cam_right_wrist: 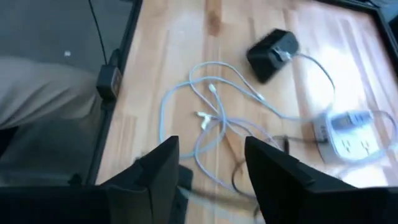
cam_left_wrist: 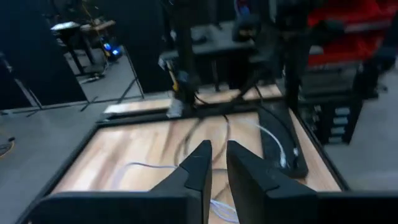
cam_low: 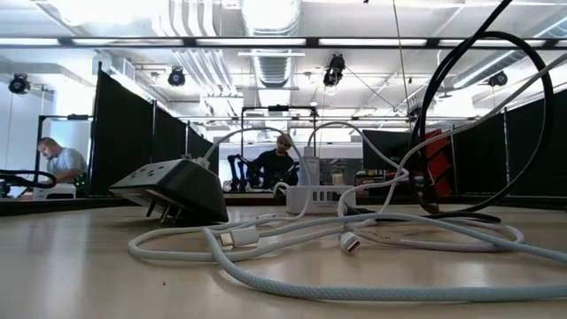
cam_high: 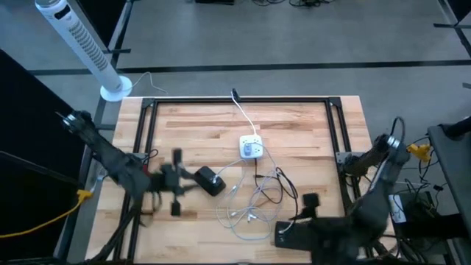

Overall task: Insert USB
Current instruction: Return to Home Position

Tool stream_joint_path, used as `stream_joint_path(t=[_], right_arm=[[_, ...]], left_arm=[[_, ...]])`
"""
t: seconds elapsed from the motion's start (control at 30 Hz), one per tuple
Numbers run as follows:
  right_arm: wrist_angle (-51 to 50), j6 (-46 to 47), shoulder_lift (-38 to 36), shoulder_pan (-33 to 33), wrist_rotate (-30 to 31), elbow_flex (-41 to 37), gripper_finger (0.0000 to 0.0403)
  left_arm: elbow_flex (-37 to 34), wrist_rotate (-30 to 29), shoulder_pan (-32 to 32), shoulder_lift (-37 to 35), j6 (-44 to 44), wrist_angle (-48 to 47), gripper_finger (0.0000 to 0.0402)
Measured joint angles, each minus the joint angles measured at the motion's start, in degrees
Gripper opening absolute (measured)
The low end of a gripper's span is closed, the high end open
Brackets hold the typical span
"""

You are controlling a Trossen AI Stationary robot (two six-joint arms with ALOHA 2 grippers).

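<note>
- High view: my left gripper (cam_high: 184,183) hangs over the left half of the table (cam_high: 309,125). Its tips point at the black outlet extension (cam_high: 210,181), which lies just beside them.
- Left wrist view: the fingers of my left gripper (cam_left_wrist: 217,149) are drawn close, with only a narrow slit between them and nothing in it.
- My right gripper (cam_high: 287,232) hangs over the near right part of the table, beside the tangle of leads. In the right wrist view its fingers (cam_right_wrist: 165,168) are a little under half open and hold nothing.
- The black outlet extension sits left of centre. In the low view it rests tilted (cam_low: 173,188), socket face up, with a pale lead rising from its far side.
- The white outlet extension (cam_high: 252,147) lies near the middle of the table, farther back than the black one. Its own white lead runs off over the far edge.
- The pale charger cables (cam_high: 246,210) lie in a loose heap between my two grippers, nearer than both extensions. In the low view two USB plugs (cam_low: 239,237) lie bare on the wood, in no socket.
- A black cable (cam_high: 274,188) loops through the heap and arcs high in the low view. I cannot tell whether its end is seated.
- Beyond the table, one person (cam_low: 58,161) is at the left and a second person (cam_low: 282,161) is near the middle.
</note>
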Motion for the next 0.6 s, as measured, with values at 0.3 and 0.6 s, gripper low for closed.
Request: stream_joint_path(t=[0.3,0.6], right_arm=[[4.1,13.8,-26.0,5.5,4.4,-26.3,0.0077],[18.4,12.8,-51.7,5.7,9.3,-51.8,0.0003]], left_arm=[[-11.1,-2.6,-0.1,-20.5,-8.8,-4.9,0.0025],[-30.8,-7.7,0.0,-38.4,-11.1,0.9,0.0025]])
